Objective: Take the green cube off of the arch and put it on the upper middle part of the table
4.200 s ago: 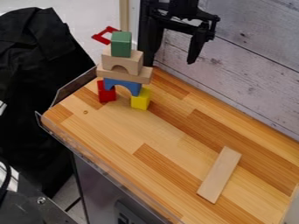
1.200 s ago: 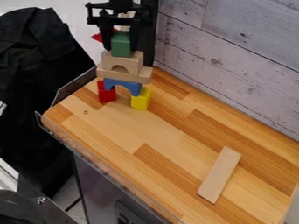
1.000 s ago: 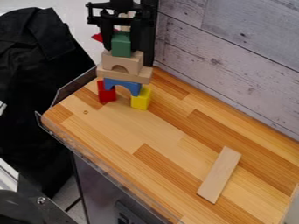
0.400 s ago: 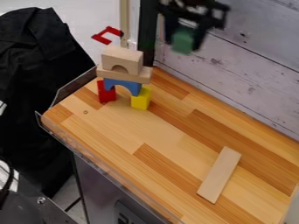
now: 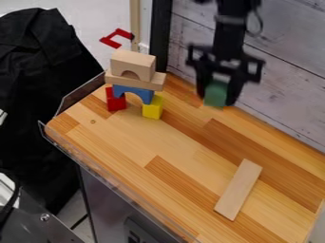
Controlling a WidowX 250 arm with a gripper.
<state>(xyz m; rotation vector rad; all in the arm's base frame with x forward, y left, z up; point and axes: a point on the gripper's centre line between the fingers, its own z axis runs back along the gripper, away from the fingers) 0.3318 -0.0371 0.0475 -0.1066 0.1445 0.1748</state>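
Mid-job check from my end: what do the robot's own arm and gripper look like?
The arm is black, with what looks like a thin dark cable looping out at one side. The gripper is black too: a wide crosspiece with open, frame-like ends and two thick fingers. I can't make out any markings.

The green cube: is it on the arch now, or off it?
Off: the green cube is between the gripper's fingers, to the right of the wooden arch.
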